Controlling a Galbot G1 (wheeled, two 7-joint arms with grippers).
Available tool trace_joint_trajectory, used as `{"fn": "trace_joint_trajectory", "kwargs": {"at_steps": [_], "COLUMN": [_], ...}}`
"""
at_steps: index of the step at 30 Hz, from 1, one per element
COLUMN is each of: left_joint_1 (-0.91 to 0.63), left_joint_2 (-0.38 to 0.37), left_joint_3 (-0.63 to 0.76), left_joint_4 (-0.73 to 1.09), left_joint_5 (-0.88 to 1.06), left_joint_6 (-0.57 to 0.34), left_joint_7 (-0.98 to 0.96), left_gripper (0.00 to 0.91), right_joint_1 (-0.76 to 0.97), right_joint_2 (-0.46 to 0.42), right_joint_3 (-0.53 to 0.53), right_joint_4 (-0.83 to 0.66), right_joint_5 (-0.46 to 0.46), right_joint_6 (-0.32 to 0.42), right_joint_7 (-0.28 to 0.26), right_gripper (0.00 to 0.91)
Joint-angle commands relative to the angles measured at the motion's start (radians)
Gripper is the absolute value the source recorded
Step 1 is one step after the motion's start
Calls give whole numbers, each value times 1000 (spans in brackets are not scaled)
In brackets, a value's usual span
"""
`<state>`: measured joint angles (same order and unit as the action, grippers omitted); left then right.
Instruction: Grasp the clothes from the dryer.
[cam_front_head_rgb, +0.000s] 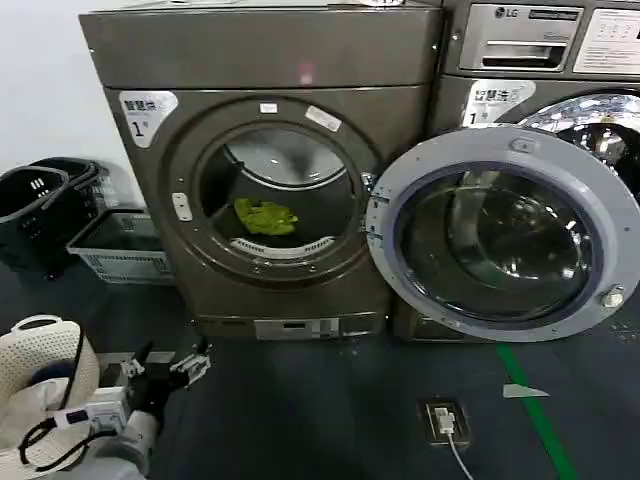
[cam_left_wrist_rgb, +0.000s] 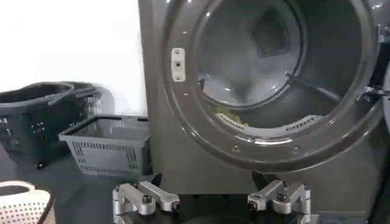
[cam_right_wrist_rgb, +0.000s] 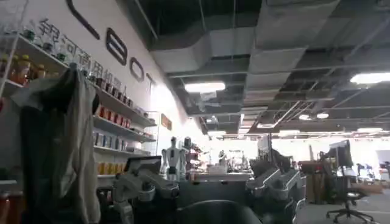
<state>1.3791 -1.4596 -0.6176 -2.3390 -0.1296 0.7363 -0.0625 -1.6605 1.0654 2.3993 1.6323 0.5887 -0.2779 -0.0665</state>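
The bronze-grey dryer (cam_front_head_rgb: 260, 60) stands with its round door (cam_front_head_rgb: 505, 235) swung open to the right. The clothes (cam_front_head_rgb: 265, 216), a small yellow-green bundle, lie on the drum floor, and a yellow edge of them (cam_left_wrist_rgb: 230, 115) peeks over the drum lip in the left wrist view. My left gripper (cam_front_head_rgb: 172, 365) hangs low over the floor, in front of and left of the drum mouth. It is well short of the mouth and open (cam_left_wrist_rgb: 213, 206), holding nothing. My right gripper (cam_right_wrist_rgb: 212, 189) is open, faces a room with shelves, and holds nothing.
A grey basket (cam_front_head_rgb: 120, 245) and a black basket (cam_front_head_rgb: 40, 210) sit left of the dryer. The open door covers the front of the silver LG machine (cam_front_head_rgb: 540, 40). A white perforated basket (cam_front_head_rgb: 40, 360) lies by my left arm. A floor socket (cam_front_head_rgb: 445, 418) with a cable sits near green tape (cam_front_head_rgb: 535, 400).
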Motion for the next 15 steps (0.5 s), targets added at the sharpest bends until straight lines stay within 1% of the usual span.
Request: {"fn": "trace_joint_trajectory", "kwargs": {"at_steps": [1,7,10,15], "left_joint_1": [-1,-3,-2,-7], "left_joint_2": [0,-1,0,4], "left_joint_3": [2,9,12,11], "left_joint_4": [1,5,4,1], "left_joint_5": [6,14,14,38], "left_joint_6": [49,49,49,49], "left_joint_7": [2,6,7,36], "left_gripper": [907,907,907,907], "right_joint_1": [-1,-1,-1,-3], "right_joint_2": [5,10,11,22], "right_joint_3": [3,3,2,8], "right_joint_4": [-1,-1,-8,-17], "right_joint_5": [-1,0,2,0], "right_joint_6": [3,17,47,77], "right_joint_7": [0,12,34,40], "right_gripper": [907,907,907,907]}}
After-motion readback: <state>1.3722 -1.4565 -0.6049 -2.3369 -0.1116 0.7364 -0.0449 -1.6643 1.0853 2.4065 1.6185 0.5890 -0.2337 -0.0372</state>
